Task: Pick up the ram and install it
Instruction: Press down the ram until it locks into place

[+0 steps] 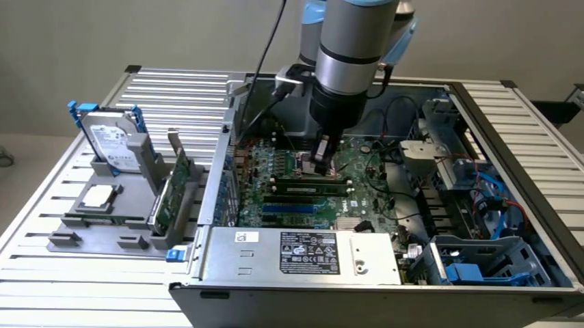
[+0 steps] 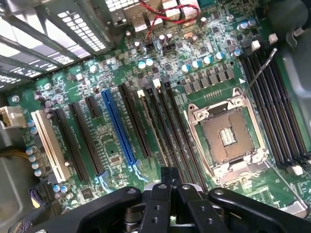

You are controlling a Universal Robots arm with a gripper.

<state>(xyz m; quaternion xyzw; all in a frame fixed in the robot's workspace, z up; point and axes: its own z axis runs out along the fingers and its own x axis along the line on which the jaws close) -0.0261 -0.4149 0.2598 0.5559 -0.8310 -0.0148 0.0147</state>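
The ram (image 1: 310,180), a narrow green stick with dark chips, stands on edge in a memory slot of the motherboard (image 1: 365,198) inside the open computer case. My gripper (image 1: 321,164) hangs straight down over the middle of the stick, fingers shut with nothing between them. Whether the fingertips touch its top edge I cannot tell. In the wrist view the shut gripper (image 2: 170,178) points down at the row of long black slots, where the ram (image 2: 161,128) shows edge-on beside the CPU socket (image 2: 226,138).
A grey holder (image 1: 100,236) at the exterior view's left carries a silver hard drive (image 1: 114,143) with blue rails and a green expansion card (image 1: 174,188). The power supply (image 1: 301,253) fills the case's near side. Drive cages and cables (image 1: 483,198) crowd the exterior view's right.
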